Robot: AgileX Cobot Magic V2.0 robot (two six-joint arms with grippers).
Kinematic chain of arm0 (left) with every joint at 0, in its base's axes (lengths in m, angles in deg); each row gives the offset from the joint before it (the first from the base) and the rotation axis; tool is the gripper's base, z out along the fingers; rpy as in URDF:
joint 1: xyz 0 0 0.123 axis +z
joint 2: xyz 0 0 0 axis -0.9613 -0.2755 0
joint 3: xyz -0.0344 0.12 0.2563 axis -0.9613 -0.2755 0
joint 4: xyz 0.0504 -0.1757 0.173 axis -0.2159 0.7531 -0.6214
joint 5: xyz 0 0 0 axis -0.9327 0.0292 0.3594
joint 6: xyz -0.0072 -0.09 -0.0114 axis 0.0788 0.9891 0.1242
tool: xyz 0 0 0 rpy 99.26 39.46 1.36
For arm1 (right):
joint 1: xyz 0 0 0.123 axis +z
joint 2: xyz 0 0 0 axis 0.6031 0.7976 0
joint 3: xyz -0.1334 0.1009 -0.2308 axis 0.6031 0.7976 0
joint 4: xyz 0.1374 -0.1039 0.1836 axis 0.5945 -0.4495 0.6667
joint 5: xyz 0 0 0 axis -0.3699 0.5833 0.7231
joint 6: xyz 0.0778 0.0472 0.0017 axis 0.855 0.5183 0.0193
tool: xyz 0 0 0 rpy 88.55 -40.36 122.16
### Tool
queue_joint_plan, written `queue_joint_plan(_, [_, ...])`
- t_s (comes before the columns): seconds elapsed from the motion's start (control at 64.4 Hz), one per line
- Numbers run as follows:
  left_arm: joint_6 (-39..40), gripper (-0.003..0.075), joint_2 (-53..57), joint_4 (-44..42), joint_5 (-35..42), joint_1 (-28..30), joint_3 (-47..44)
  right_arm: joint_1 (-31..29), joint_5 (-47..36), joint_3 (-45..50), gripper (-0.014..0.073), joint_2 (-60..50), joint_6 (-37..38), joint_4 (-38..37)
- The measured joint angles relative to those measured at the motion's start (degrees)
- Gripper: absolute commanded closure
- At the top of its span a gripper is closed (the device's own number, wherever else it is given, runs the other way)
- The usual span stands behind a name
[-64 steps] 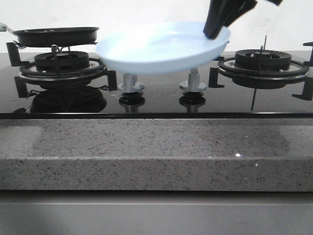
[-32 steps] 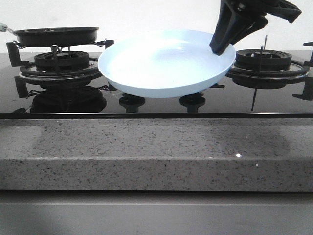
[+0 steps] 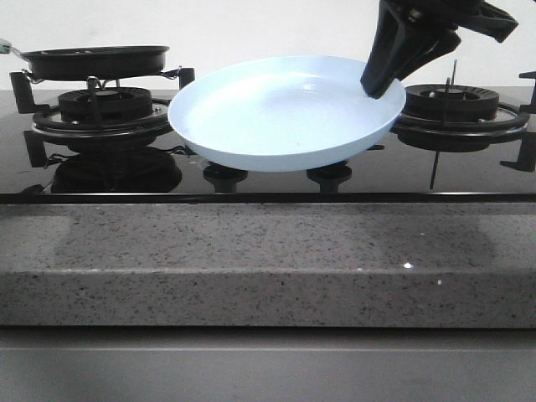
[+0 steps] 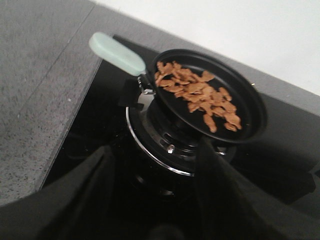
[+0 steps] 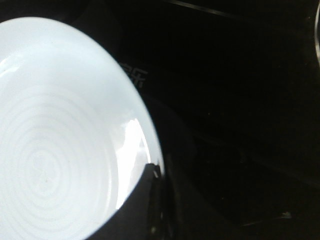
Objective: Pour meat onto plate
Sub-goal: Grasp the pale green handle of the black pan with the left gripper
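The pale-blue plate (image 3: 285,113) hangs over the middle of the stove, tilted with its inside toward the front. My right gripper (image 3: 381,79) is shut on its right rim; the plate (image 5: 55,135) fills much of the right wrist view, with the right gripper (image 5: 156,172) clamped over its edge. The meat (image 4: 197,95), a loose pile of light-brown pieces, lies in a black frying pan (image 4: 210,95) on the left burner. My left gripper (image 4: 155,147) is open and holds nothing, on the near side of that burner, short of the pan.
The pan (image 3: 92,60) has a pale-green handle (image 4: 117,52) pointing toward the grey counter. The right burner (image 3: 452,105) has raised black grates. A speckled granite counter edge (image 3: 268,251) runs along the front of the glass hob (image 3: 126,180).
The plate has come down a little and tipped its inside toward the front, covering the two knobs. The right gripper shifted slightly right with it. In the last half second almost nothing but the left gripper moved.
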Motion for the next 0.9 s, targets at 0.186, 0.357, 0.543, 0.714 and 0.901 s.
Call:
queue_joint_plan(0.186, [-8.4, 0.0351, -12.1, 13.3, -9.3, 5.5, 10.8, 0.0, 0.0, 0.0, 0.0654, 0.0, 0.0, 0.0])
queue_joint_plan(0.357, [-17.6, 0.0351, -22.1, 31.3, -18.4, 12.4, 17.9, 0.0, 0.0, 0.0, 0.0654, 0.0, 0.0, 0.0])
queue_joint_plan(0.543, [-20.0, 0.0335, -31.1, 38.1, -22.9, 15.9, 23.3, 0.0, 0.0, 0.0, 0.0654, 0.0, 0.0, 0.0])
queue_joint_plan(0.714, [-22.4, 0.0277, -35.7, 42.5, -25.5, 16.0, 26.5, 0.0, 0.0, 0.0, 0.0654, 0.0, 0.0, 0.0])
queue_joint_plan(0.901, [-23.0, 0.0279, -39.5, 44.6, -26.4, 15.9, 29.2, 0.0, 0.0, 0.0, 0.0654, 0.0, 0.0, 0.0])
